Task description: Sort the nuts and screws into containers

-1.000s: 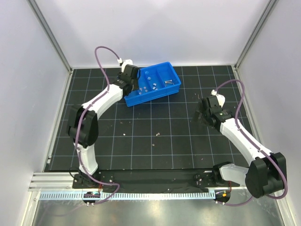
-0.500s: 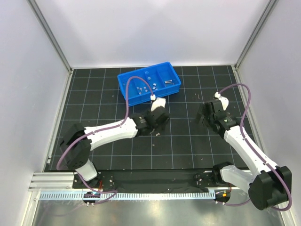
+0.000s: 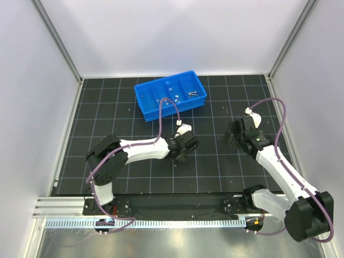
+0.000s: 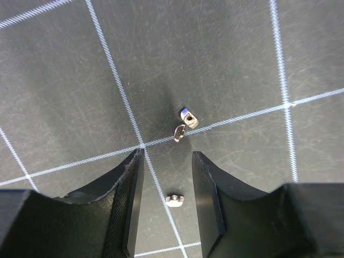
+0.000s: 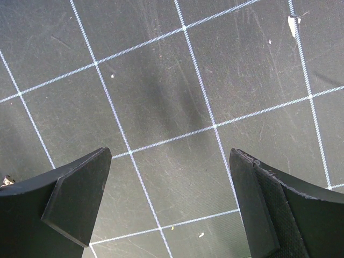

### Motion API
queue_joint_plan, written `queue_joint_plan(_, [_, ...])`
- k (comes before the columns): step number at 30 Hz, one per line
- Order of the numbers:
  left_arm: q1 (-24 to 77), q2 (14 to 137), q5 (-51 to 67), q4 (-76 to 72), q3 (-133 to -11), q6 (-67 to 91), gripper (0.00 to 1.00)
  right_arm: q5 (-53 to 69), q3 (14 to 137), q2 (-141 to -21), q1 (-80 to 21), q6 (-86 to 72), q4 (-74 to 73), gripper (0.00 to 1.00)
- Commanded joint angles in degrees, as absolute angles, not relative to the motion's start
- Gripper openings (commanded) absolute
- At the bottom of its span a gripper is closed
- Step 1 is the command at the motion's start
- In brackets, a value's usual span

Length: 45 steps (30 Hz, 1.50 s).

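Observation:
The blue tray of containers (image 3: 144, 90) lies at the back of the mat; several nuts (image 3: 173, 98) sit in its middle sections and screws (image 3: 192, 94) in the right one. My left gripper (image 3: 180, 150) is low over the mat's centre. In the left wrist view it (image 4: 167, 161) is open, and one loose nut (image 4: 176, 200) lies on the mat between the fingers (image 4: 129, 209), touching neither. Two more nuts (image 4: 188, 117) lie together just beyond the fingertips. My right gripper (image 5: 169, 161) is wide open over bare mat, right of centre (image 3: 232, 133).
The black gridded mat (image 3: 215, 161) ends at a metal rail (image 3: 161, 212) along the near edge, and white walls close in the left, back and right. Pale specks of debris (image 5: 292, 24) dot the mat under the right gripper.
My left arm swung from over the tray down to the mat's centre and lowered its gripper around a loose nut. The right arm drifted slightly forward, still wide open.

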<state>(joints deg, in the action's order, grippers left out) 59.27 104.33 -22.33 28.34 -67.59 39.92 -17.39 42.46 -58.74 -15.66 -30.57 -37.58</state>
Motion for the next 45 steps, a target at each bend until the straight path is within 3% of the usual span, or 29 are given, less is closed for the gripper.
queue_joint_plan(1, [59.2,104.6,-22.1,28.6,-68.9,40.1,0.44,-18.1,42.4,-57.4,-15.6,-31.4,-37.2,1.00])
queue_joint_plan(18, [58.9,109.1,-23.8,26.5,-69.8,38.6,0.41,-17.9,42.1,-58.4,-15.6,-31.7,-36.8,1.00])
queue_joint_plan(28, [57.8,110.0,-23.0,25.8,-69.3,38.8,0.26,-18.4,42.4,-58.0,-15.5,-31.8,-37.4,1.00])
queue_joint_plan(40, [56.6,110.4,-18.6,23.0,-67.4,39.3,0.25,-18.5,42.5,-57.7,-15.6,-31.9,-38.0,1.00])
queue_joint_plan(45, [56.5,109.6,-17.3,23.1,-66.4,40.2,0.11,-18.9,42.8,-57.3,-15.6,-32.1,-38.6,1.00])
